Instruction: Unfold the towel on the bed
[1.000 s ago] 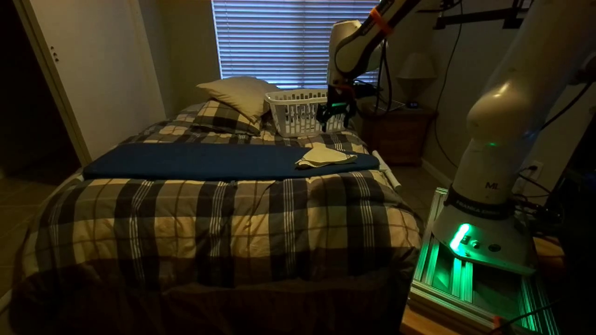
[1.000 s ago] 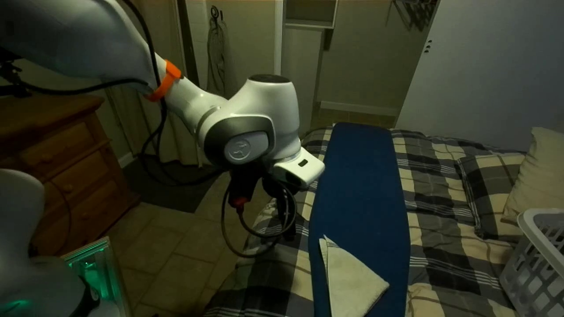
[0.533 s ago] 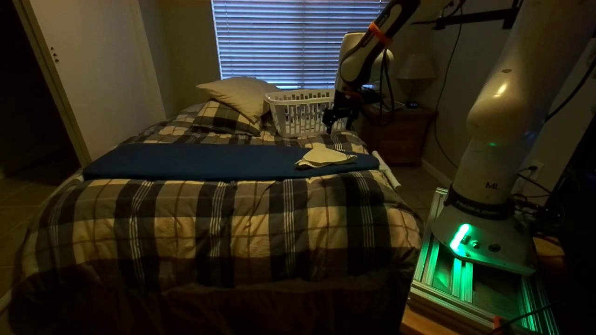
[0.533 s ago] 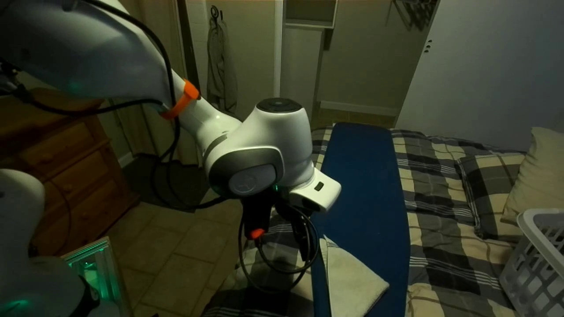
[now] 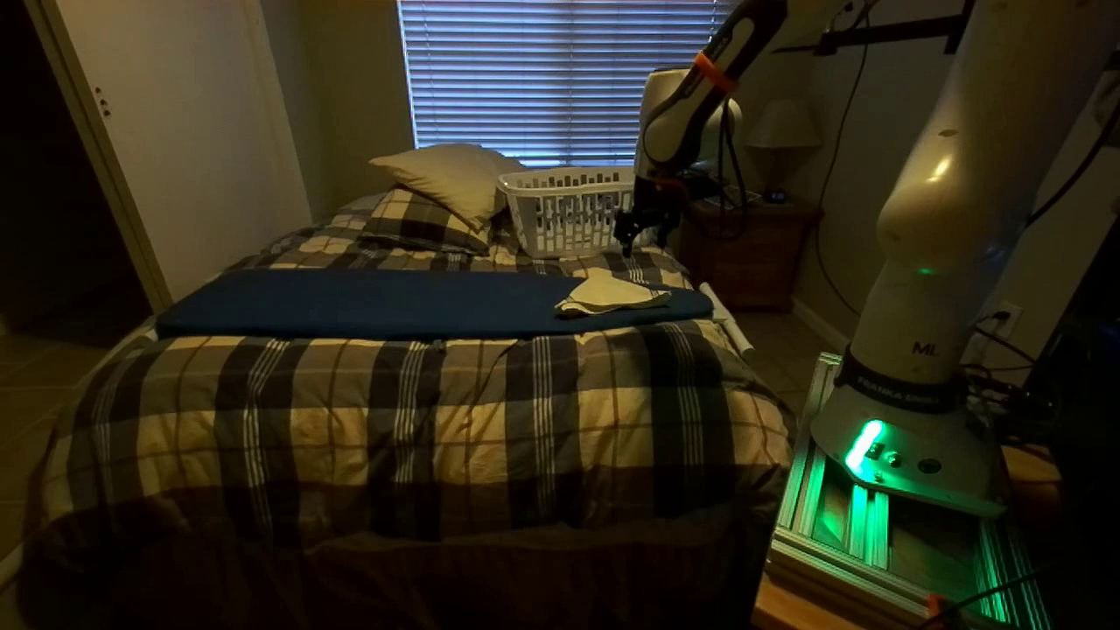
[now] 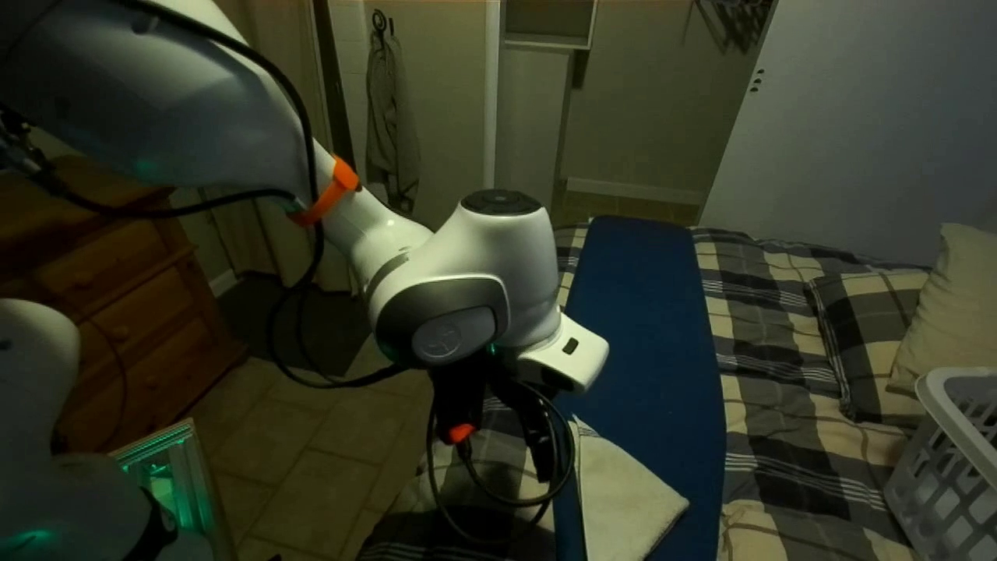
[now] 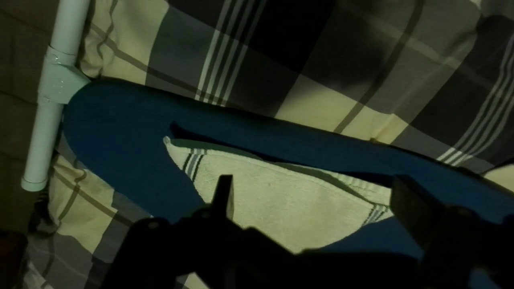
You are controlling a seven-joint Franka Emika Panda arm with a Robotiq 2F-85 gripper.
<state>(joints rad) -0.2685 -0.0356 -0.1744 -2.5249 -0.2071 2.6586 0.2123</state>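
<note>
The cream-white towel (image 5: 608,297) lies folded, with striped edges and a slightly lifted fold, on a long dark blue board (image 5: 376,302) across the bed (image 5: 437,402). The towel also shows in an exterior view (image 6: 627,499) and in the wrist view (image 7: 281,192), where its lower part is hidden by the gripper. My gripper (image 5: 645,247) is above and behind the towel in that exterior view, apart from it. In the wrist view my gripper (image 7: 313,180) is open, its dark fingers wide apart with the towel seen between them and nothing held.
A white laundry basket (image 5: 569,214) stands on the bed behind the gripper. Pale and plaid pillows (image 5: 455,175) lie beside it. A white tube (image 7: 56,76) sticks out at the board's rounded end. A nightstand (image 5: 752,254) with a lamp stands beyond the bed's edge. Cables loop around the wrist.
The arm has come down and shifted to the right in both exterior views, and the gripper has turned somewhat. It is lower over the towel's area. The towel has not moved.
</note>
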